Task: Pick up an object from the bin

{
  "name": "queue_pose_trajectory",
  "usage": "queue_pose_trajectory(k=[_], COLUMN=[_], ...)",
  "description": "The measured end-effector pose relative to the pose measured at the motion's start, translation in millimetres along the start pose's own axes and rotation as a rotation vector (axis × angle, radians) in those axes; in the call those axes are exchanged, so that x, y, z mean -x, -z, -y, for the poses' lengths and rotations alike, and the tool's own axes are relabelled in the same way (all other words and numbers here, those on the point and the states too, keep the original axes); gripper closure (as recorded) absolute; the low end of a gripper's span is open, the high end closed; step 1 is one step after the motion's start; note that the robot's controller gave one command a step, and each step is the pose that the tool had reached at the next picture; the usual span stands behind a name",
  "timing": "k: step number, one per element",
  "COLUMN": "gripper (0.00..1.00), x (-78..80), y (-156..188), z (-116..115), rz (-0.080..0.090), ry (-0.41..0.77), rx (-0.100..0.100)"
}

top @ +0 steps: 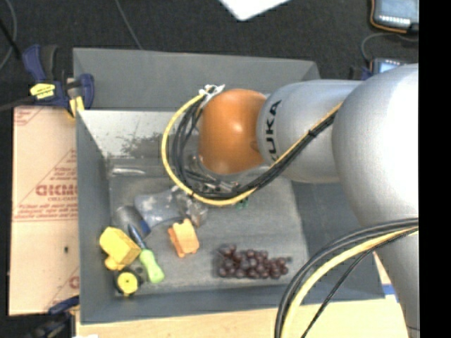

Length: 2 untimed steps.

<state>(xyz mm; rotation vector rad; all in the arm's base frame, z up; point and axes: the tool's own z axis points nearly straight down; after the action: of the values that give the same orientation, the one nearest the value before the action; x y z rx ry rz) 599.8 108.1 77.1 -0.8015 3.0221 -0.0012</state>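
Silver KUKA arm and its orange wrist cover sit closest, hiding most of the gripper; whether it is spread or closed cannot be told. Its tip is low near the middle of the grey bin, just beside a small orange block and a clear plastic piece. A bunch of dark grapes lies apart towards the front. A yellow toy, a green piece and a yellow wheel are heaped at the front-left corner.
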Motion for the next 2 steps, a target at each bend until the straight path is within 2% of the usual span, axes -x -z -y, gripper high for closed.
queue_pose_trajectory(k=[1, 2], gripper=[1.0, 1.0], x=[0.0, -13.2], y=[0, 39], z=[0, 14], rz=[0.0, -0.007], ry=[-0.001, 0.013], rx=[0.0, 0.003])
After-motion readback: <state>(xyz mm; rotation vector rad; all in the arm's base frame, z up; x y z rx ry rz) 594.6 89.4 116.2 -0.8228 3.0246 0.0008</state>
